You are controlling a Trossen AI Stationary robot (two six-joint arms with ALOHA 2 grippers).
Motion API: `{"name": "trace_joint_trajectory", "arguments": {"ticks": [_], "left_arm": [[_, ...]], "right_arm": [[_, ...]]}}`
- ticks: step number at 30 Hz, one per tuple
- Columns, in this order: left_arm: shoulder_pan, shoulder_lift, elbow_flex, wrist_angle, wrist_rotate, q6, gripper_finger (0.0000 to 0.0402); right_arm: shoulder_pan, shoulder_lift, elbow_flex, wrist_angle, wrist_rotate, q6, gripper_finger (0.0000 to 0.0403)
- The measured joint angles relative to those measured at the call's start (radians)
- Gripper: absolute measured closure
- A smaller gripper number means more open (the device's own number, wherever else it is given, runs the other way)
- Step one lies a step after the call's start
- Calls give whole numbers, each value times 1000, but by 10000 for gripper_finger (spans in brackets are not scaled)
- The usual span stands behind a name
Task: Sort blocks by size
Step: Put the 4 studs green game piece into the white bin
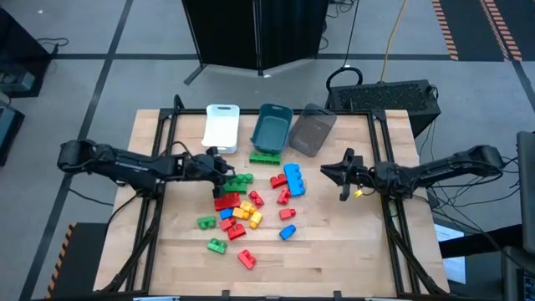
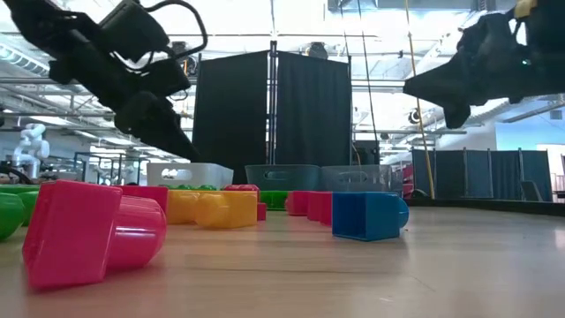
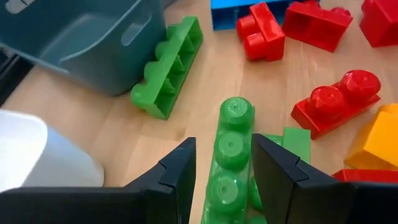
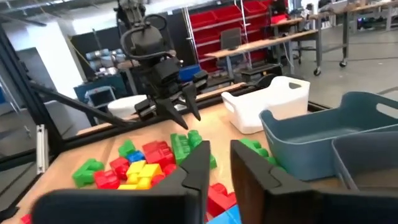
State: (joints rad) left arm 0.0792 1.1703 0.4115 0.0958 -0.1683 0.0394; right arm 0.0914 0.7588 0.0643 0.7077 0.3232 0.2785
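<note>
- The left gripper [image 3: 224, 171] has its jaws part-open, above a long green block [image 3: 229, 155] lying on the table [image 1: 351, 242] in the pile; no squeeze shows yet.
- To do this well: centre on the block, close squarely, lift clear of the neighbouring red block [image 3: 337, 101].
- The right gripper [image 1: 342, 175] hovers empty, jaws slightly parted, right of the blocks [image 1: 251, 205].
- No legible writing or brands.

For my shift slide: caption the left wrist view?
Left end effector hovers above a long green block in the pile.
</note>
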Motion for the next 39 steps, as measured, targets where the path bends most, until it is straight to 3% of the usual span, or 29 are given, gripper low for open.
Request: {"name": "trace_joint_trajectory", "arguments": {"ticks": [6,10,17,23,27,33,39], "left_arm": [[-1,17,21,2,0,20,269],[-5,17,22,-24,8,11,269],[-17,17,22,-104,14,-57,269],[-17,17,22,-201,35,-86,267],[-12,33,22,-219,18,-87,240],[-6,99,22,-171,-59,-84,165],[14,176,25,-96,4,-57,144]], "right_arm": [[-1,112,96,-7,62,-62,277],[-6,190,185,-11,98,-140,251],[-27,346,323,-50,99,-136,247],[-16,478,337,-67,94,-72,251],[-18,534,337,-30,94,-54,252],[-17,555,337,16,90,-57,252],[-18,555,337,14,66,-58,252]]}}
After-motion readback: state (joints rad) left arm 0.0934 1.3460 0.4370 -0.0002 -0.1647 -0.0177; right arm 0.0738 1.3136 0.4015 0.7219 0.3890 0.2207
